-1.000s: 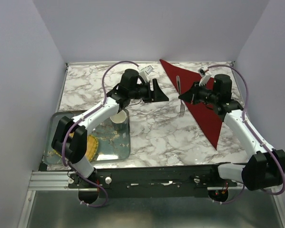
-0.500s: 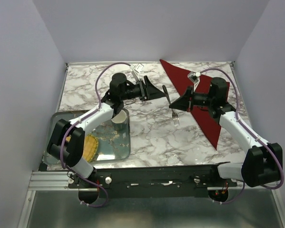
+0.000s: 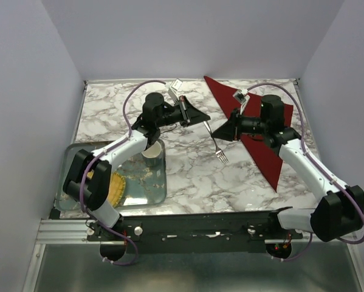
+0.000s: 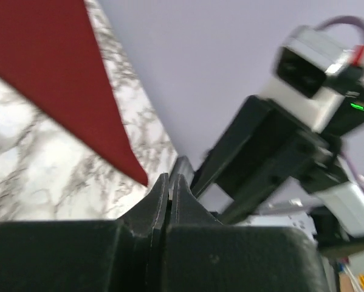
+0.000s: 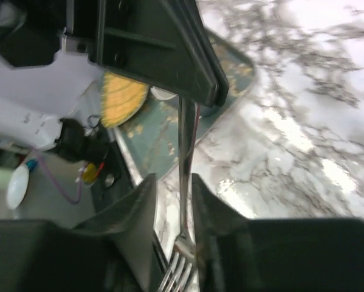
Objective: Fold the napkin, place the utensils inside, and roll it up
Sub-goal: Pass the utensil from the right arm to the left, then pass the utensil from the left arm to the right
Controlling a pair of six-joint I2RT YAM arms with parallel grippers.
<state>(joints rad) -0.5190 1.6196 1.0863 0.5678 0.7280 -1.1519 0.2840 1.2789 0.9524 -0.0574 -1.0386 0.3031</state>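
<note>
Fork [image 3: 218, 149]: handover step. My left gripper [image 3: 205, 120] clamps the handle; my right gripper [image 3: 217, 135] seemingly parted around it. Next: carry to napkin [image 3: 268, 159], right.

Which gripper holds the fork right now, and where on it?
The left gripper pinches the fork at its handle end; the right gripper stands open around it.

The fork [image 3: 214, 142] is left of the napkin [image 3: 264, 152]; cup [image 3: 151, 152] and mat [image 3: 116, 188] in tray [image 3: 142, 185]
</note>
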